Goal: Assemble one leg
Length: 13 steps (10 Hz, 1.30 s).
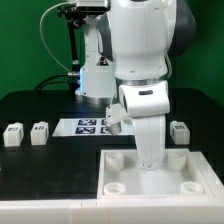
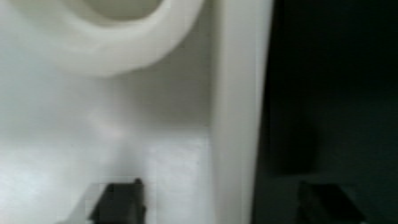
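The large white tray (image 1: 190, 176) with round corner sockets lies at the front of the table. My gripper (image 1: 148, 162) is lowered into the tray near its far edge. In the wrist view the gripper (image 2: 221, 200) is open, its dark fingertips (image 2: 121, 200) wide apart on either side of the tray's raised rim (image 2: 240, 100), and nothing is gripped. A round socket (image 2: 125, 25) lies just ahead. Two legs (image 1: 12, 134) (image 1: 39, 131) stand on the exterior view's left, and one leg (image 1: 180, 130) on its right. A fourth leg is not in view.
The marker board (image 1: 88, 126) lies behind the tray near the arm's base. The robot's base and cables stand at the back. The black table (image 2: 338, 100) shows beside the tray's rim.
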Available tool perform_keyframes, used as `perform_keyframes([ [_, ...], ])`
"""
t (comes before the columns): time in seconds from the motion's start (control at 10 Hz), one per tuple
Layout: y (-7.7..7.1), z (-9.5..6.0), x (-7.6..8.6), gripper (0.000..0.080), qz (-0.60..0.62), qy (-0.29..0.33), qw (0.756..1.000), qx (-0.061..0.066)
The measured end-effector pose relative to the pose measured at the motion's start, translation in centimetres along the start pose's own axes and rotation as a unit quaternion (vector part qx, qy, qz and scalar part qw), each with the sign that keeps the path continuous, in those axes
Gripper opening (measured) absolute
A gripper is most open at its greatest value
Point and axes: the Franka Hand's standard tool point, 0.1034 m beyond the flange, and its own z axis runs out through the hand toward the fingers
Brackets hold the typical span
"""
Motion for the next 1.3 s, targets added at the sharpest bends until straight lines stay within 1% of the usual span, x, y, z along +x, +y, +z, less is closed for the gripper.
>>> perform_keyframes([
  [0.1, 0.0, 0.0, 0.0, 0.0552, 0.0, 0.0, 1.0, 0.0],
  [0.2, 0.0, 0.0, 0.0, 0.0629, 0.0, 0.0, 1.0, 0.0],
  [0.3, 0.0, 0.0, -0.1, 0.0643, 0.001, 0.0, 1.0, 0.0],
  [0.8, 0.1, -0.2, -0.1, 0.0649, 0.002, 0.0, 1.0, -0.002],
  [0.9, -0.1, -1.5, 0.4, 0.0649, 0.031, -0.004, 0.999, -0.01],
  [1.0, -0.7, -3.1, 1.3, 0.0649, 0.065, -0.008, 0.998, -0.018],
  [1.1, -1.5, -3.7, 2.3, 0.0649, 0.079, -0.011, 0.997, -0.02],
  [1.2, -2.3, -4.1, 3.6, 0.0649, 0.137, -0.011, 0.99, -0.021],
  [1.3, -3.1, -4.4, 5.4, 0.0649, 0.234, -0.008, 0.972, -0.022],
])
